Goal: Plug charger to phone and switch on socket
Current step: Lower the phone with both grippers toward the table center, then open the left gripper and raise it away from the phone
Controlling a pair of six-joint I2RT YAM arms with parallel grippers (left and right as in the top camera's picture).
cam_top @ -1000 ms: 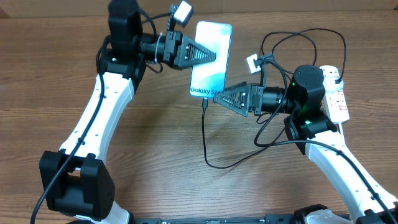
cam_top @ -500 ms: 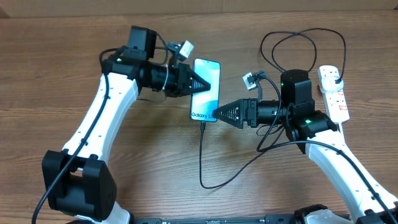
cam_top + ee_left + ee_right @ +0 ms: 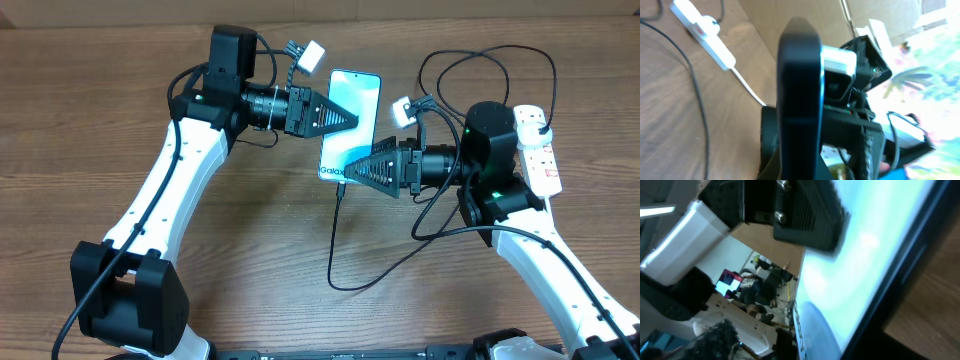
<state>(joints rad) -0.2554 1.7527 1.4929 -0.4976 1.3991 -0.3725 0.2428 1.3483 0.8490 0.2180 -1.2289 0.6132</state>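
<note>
The phone (image 3: 358, 110), screen lit, is held off the table at the centre. My left gripper (image 3: 353, 120) is shut on its upper half; in the left wrist view the phone (image 3: 800, 90) stands edge-on between the jaws. My right gripper (image 3: 349, 172) has its tips at the phone's lower end. The right wrist view shows the screen (image 3: 865, 265) close up beside a black jaw finger; its jaws are not shut, but I cannot tell whether they are closing. The thin black charger cable (image 3: 335, 240) hangs from the phone's bottom edge and loops right to a white plug (image 3: 533, 120) in the socket (image 3: 538, 155).
The socket (image 3: 705, 35) and its thick white cord (image 3: 747, 87) lie at the table's right, behind the right arm. Slack black cable coils at the back right (image 3: 490, 65). A cardboard wall runs along the far edge (image 3: 400, 8).
Both grippers and the phone dropped down and towards me, then shifted right and back up a little. The cable's lower loop followed them.
</note>
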